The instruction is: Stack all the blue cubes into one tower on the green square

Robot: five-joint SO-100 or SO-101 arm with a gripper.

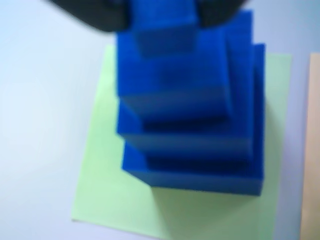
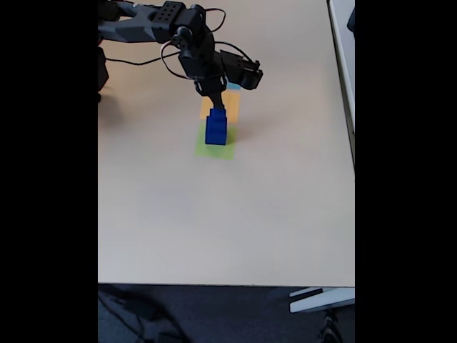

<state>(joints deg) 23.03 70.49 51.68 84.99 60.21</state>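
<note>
In the wrist view, the tower [image 1: 187, 115] of blue cubes occupies the centre of the frame and stands on the green square [image 1: 115, 200], which lies flat on the pale tabletop [image 1: 40, 125]. Four cube tiers are visible, stepping inward from the widest at the bottom to the smallest cube [image 1: 162, 27] at the top edge of the frame. The picture is blurred, so the exact alignment of the tiers cannot be judged. The hand [image 1: 162, 15] appears as two dark fingers, one on each side of the smallest cube, at the upper edge of the frame; the fingers sit right against that cube's sides and pinch it. A strip of an orange square [image 1: 312, 150] shows at the right edge of the frame, just beside the green square. In the fixed view, the tower [image 2: 216, 127] stands on the green square [image 2: 214, 151] in the upper middle of the beige tabletop [image 2: 228, 214]. The black arm [image 2: 178, 32] reaches in from the upper left of the frame and bends downward, placing the hand [image 2: 217, 109] at the top of the tower. The orange square [image 2: 230, 106] lies just beyond the green square, toward the top of the frame, with a sliver of a light-blue square [image 2: 234, 86] beyond it, partly covered by the arm.
</note>
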